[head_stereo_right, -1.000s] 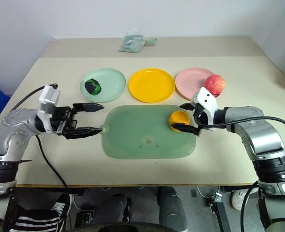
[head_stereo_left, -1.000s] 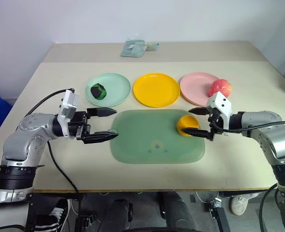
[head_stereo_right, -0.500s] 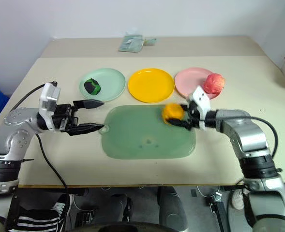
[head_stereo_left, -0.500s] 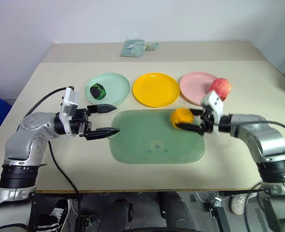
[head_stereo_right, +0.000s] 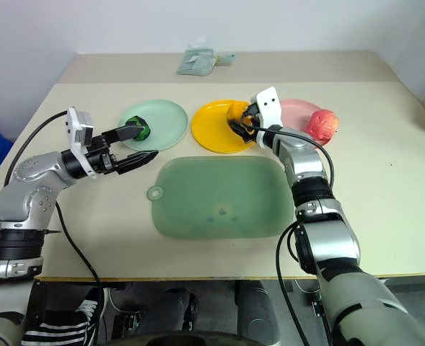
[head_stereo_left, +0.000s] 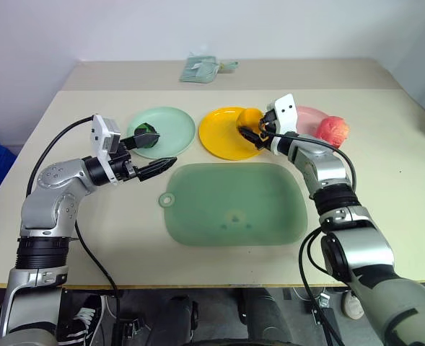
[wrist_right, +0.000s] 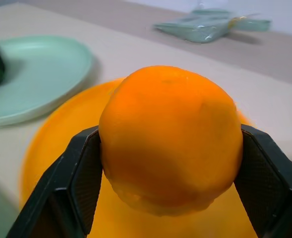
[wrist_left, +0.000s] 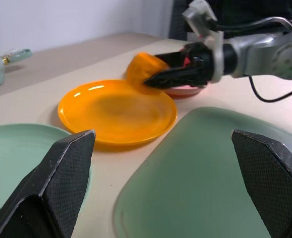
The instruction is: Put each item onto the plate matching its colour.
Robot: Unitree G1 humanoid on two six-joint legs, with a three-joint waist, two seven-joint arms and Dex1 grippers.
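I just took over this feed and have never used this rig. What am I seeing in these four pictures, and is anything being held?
A two-armed humanoid robot stands at a table. Two pictures come from its head camera, looking down; two come from cameras on its wrists. On the table lie a large green mat and three plates: mint green, yellow-orange and pink. The dark green-and-black ball is on the mint plate, the pink apple at the pink plate's edge. The right claw grips the orange fruit over the yellow-orange plate. The left claw is open and holds nothing.
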